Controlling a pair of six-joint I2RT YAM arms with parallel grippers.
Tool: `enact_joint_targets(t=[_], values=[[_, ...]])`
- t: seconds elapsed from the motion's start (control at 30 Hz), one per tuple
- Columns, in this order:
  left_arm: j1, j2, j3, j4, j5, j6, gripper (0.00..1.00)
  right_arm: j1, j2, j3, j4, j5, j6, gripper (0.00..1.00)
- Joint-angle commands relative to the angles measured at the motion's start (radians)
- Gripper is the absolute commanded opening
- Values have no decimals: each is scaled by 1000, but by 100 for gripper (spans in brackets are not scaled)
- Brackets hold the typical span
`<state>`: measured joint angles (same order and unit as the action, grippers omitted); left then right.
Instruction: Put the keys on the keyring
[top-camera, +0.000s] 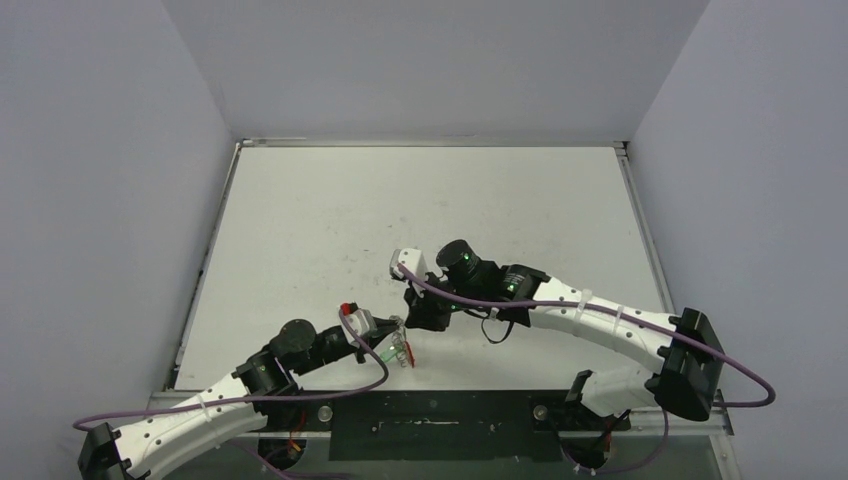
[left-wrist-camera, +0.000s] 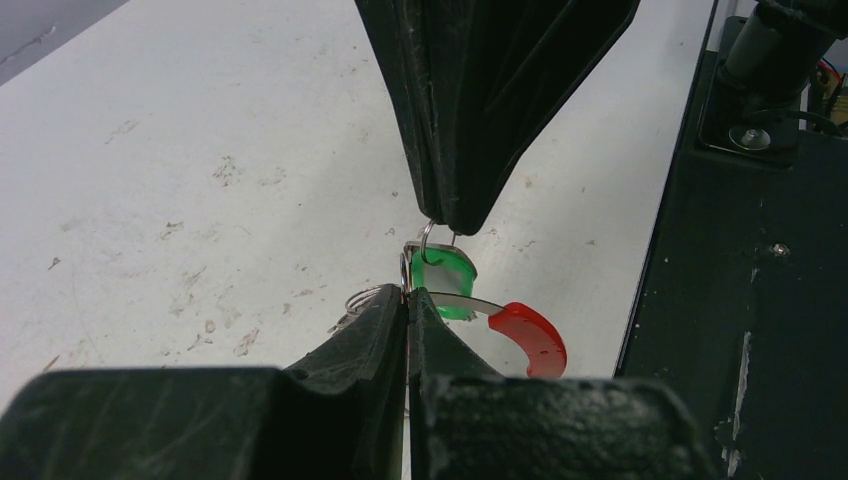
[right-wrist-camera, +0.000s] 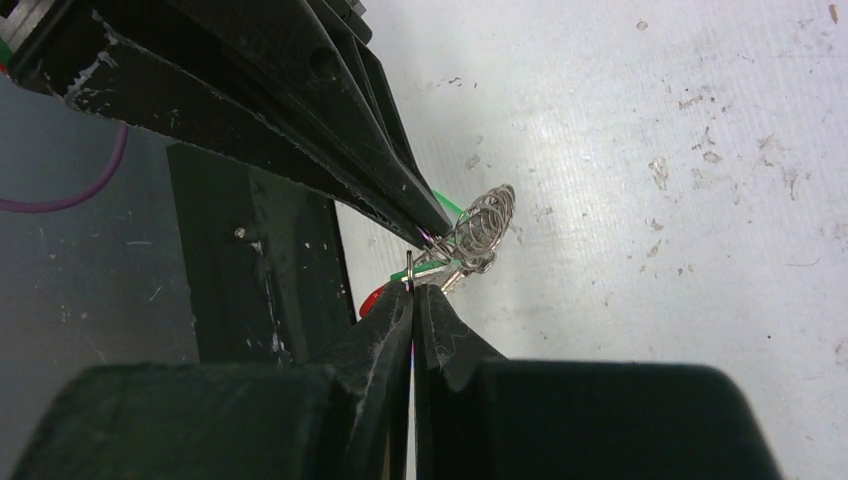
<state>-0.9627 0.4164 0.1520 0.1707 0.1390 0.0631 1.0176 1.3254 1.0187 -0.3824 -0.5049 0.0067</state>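
Observation:
The keys' bright green tag (left-wrist-camera: 446, 279) hangs in the air over the table, a little in from its near edge. A thin wire loop on top of the tag is pinched by my right gripper (left-wrist-camera: 449, 226), which comes down from above and is shut. My left gripper (left-wrist-camera: 408, 296) is shut on the keyring's thin silvery band, right beside the tag. The keyring's curved red segment (left-wrist-camera: 530, 336) sticks out to the right of these jaws. In the right wrist view, my right gripper (right-wrist-camera: 413, 286) grips the wire loop, and silver coils (right-wrist-camera: 486, 223) and small keys (right-wrist-camera: 456, 276) bunch beyond it. From above, both grippers meet at the tag (top-camera: 397, 348).
The black base plate (left-wrist-camera: 760, 300) and the table's front edge lie directly beside the grippers. A purple cable (top-camera: 560, 308) runs along the right arm. The white table (top-camera: 420, 210) stretches away toward grey walls on three sides.

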Motion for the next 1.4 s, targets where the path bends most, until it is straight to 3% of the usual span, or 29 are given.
enact_joint_targets(t=[0.0, 1.37], values=[[-4, 2, 31, 78, 13, -9, 0, 15, 20, 47, 33, -4, -31, 0], [-4, 13, 34, 87, 26, -6, 0, 15, 26, 35, 71, 120, -7, 0]])
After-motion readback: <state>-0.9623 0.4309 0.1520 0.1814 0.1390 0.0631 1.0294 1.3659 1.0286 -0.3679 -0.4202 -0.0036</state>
